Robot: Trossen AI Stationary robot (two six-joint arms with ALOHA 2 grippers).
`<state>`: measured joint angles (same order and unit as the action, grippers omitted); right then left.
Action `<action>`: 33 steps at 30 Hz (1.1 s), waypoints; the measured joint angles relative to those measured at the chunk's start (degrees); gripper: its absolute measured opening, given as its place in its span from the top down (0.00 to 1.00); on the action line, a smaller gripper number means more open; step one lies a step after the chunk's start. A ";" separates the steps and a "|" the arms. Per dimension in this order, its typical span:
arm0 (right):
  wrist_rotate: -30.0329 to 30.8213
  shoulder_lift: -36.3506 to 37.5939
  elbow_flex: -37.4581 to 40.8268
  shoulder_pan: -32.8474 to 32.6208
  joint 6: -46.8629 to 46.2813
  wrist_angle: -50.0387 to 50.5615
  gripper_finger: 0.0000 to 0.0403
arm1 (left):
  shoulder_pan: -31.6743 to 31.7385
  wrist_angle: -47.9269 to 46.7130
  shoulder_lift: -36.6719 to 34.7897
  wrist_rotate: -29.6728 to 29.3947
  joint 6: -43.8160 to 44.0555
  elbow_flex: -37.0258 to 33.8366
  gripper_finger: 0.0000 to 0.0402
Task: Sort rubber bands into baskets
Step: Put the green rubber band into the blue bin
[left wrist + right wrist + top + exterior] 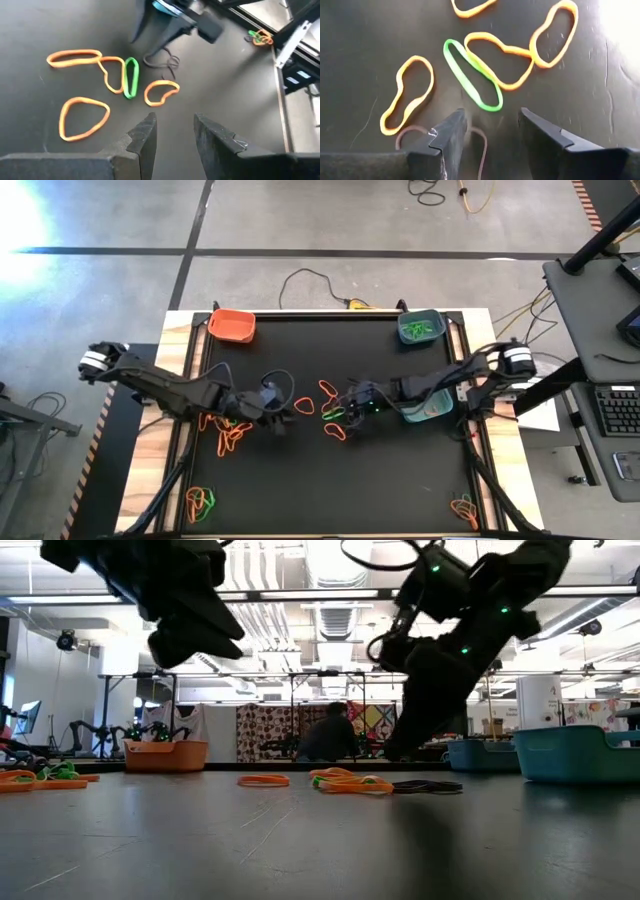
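Right gripper (490,132), fingers spread, hovers over the thin dark brown rubber band (482,145) at table centre, green loop (472,75) just beyond, likely to pinch it; left gripper (172,137), also spread, waits at 9 o'clock; teal-green plastic basket (419,327) sits at 1 o'clock.

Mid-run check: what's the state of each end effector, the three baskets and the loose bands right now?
Left end effector: open, empty, over the mat.
Right end effector: open, empty, above a dark band.
Green band: flat on the mat, ungrasped.
Orange basket: upright; contents cannot tell.
Green-filled basket: upright, holds green bands.
Teal basket: upright, partly hidden by the right arm.
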<state>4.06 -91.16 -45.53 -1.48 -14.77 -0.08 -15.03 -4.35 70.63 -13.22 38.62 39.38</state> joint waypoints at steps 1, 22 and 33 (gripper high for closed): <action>0.04 -0.62 -0.64 0.00 1.21 0.02 0.56 | -0.81 -0.13 -0.16 -0.14 0.38 0.00 0.72; -0.87 -12.25 -6.76 0.78 8.17 -0.03 0.77 | 0.07 -5.24 -3.59 -13.67 3.26 0.02 0.72; -1.18 -3.19 -6.10 1.86 16.82 15.11 0.98 | 17.67 3.64 -1.21 -14.26 -0.34 0.00 0.63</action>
<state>2.88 -94.36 -51.63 0.38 2.05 15.04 2.65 -0.71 69.43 -27.48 38.28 39.38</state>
